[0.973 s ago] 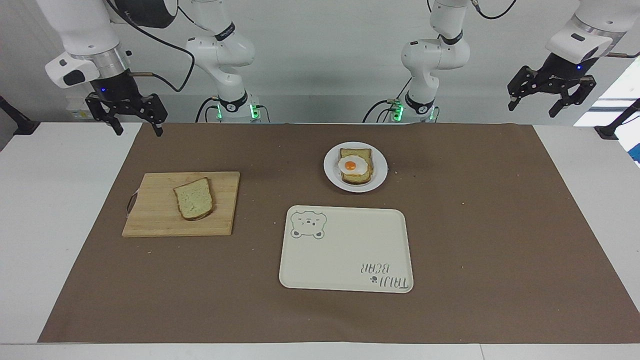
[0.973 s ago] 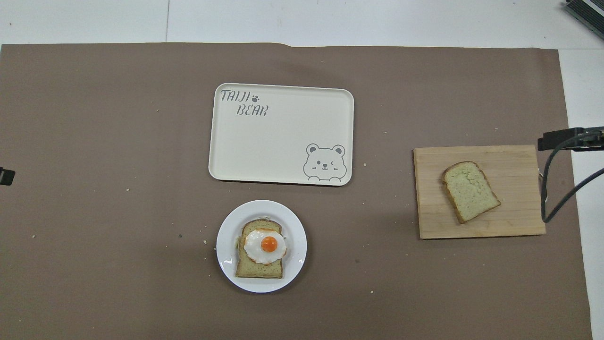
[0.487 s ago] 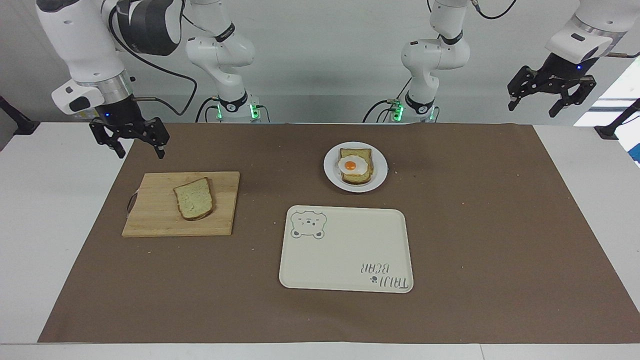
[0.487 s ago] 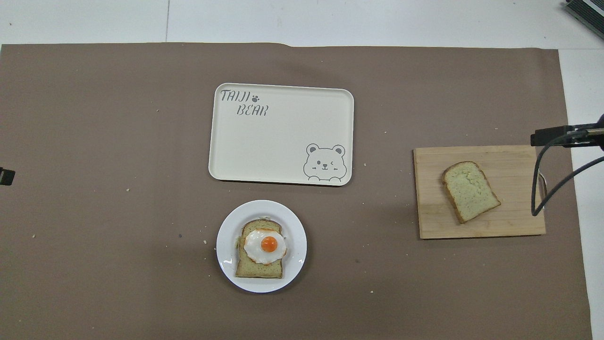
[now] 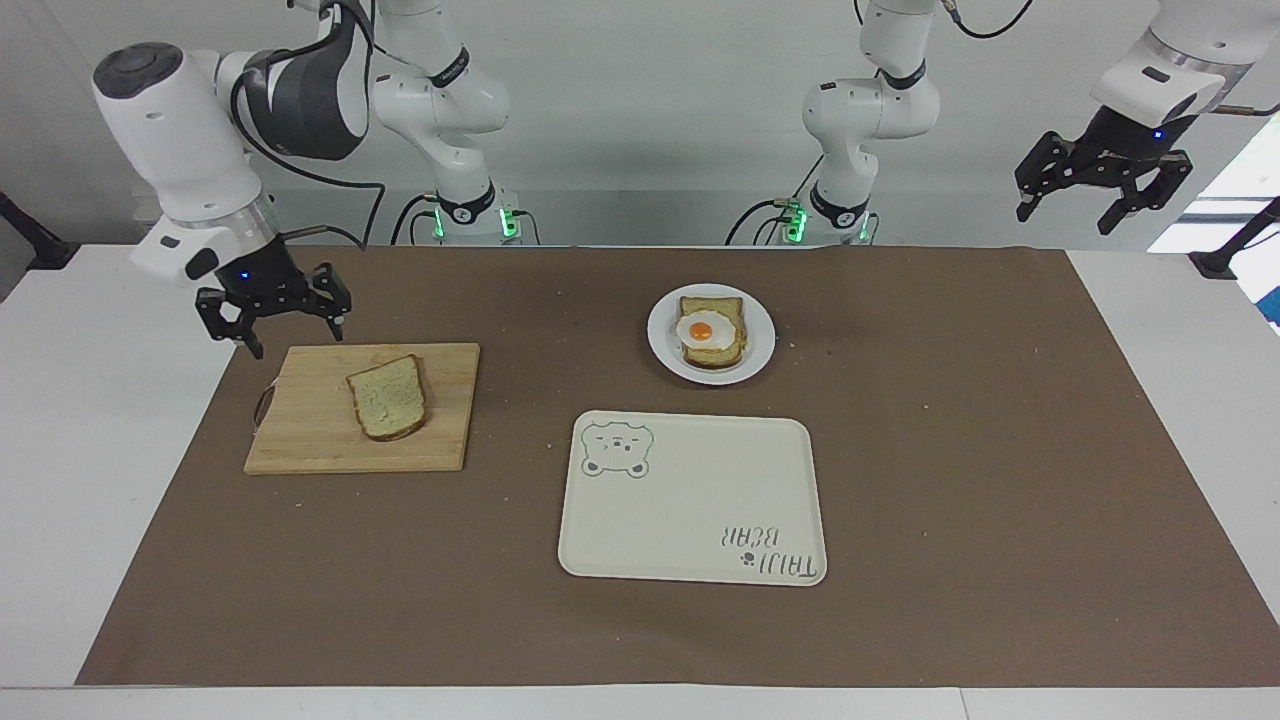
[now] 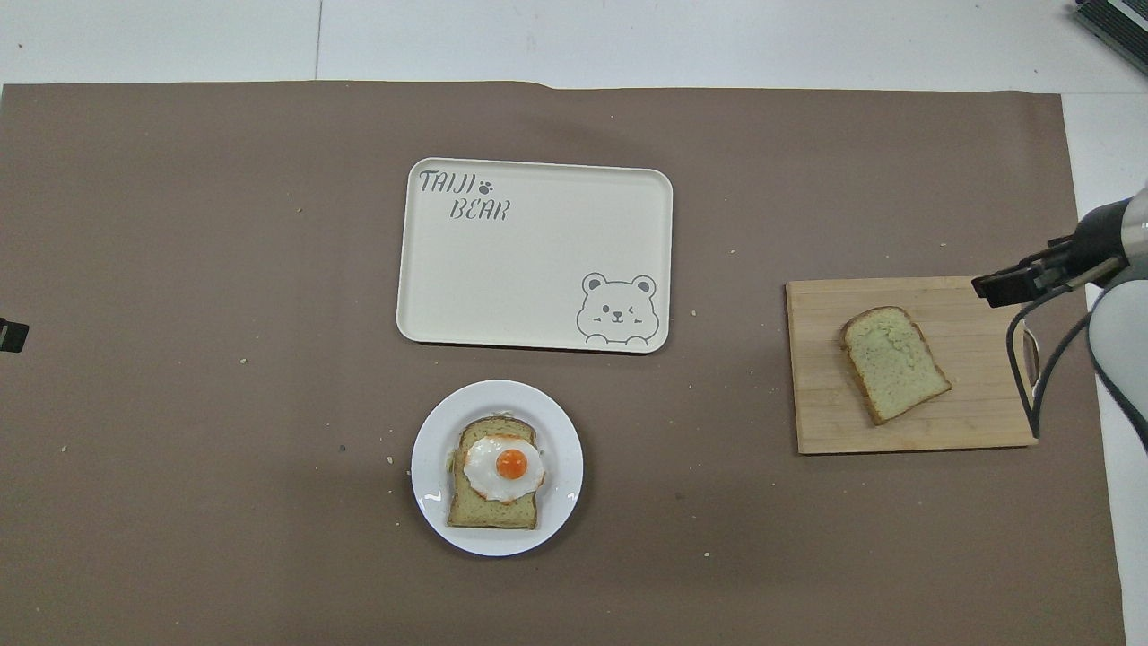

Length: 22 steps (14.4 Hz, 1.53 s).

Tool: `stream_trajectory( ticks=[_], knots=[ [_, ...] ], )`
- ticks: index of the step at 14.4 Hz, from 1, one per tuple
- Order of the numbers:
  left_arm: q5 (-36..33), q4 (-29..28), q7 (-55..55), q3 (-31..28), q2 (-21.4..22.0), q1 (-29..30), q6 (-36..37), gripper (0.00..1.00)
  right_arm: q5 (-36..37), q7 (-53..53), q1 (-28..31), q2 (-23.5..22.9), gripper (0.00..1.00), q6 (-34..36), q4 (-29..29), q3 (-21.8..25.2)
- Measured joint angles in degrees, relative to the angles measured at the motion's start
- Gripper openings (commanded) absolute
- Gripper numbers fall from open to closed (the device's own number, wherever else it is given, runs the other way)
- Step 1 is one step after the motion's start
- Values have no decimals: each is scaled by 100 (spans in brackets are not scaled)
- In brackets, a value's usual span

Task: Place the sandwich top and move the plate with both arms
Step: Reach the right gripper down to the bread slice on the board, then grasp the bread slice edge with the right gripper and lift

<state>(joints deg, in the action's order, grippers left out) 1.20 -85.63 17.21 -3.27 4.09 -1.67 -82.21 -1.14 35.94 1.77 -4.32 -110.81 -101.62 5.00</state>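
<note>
The sandwich top [image 5: 388,397], a crusted slice with a pale speckled face, lies flat on a wooden cutting board [image 5: 310,425] toward the right arm's end of the table. My right gripper [image 5: 297,338] hangs open and empty well above the board's outer corner away from the robots, apart from the slice. The small white plate [image 5: 762,335] sits near the robots at mid-table and carries a toast with a fried egg [image 5: 710,330]. My left gripper [image 5: 1064,222] waits open and empty, high over the table's edge at the left arm's end.
A cream bear-print tray [image 5: 700,500] lies just farther from the robots than the plate. Brown paper [image 5: 950,450] covers the table, with scattered crumbs. The right arm's cable [image 6: 1031,386] hangs over the board's handle end.
My right gripper has come down and moved out from the table's edge to the cutting board's corner. The left arm, bread, plate and tray have not moved.
</note>
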Motion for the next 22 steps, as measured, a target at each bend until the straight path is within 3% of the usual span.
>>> stream_trajectory(
  ticks=[6,22],
  knots=[
    [0,0,0,0,0,0,0,100,-80,1191,234,-263,100,-1175,-653,6],
    [0,0,0,0,0,0,0,100,-986,1630,141,-683,100,-2336,-1604,-44]
  ],
)
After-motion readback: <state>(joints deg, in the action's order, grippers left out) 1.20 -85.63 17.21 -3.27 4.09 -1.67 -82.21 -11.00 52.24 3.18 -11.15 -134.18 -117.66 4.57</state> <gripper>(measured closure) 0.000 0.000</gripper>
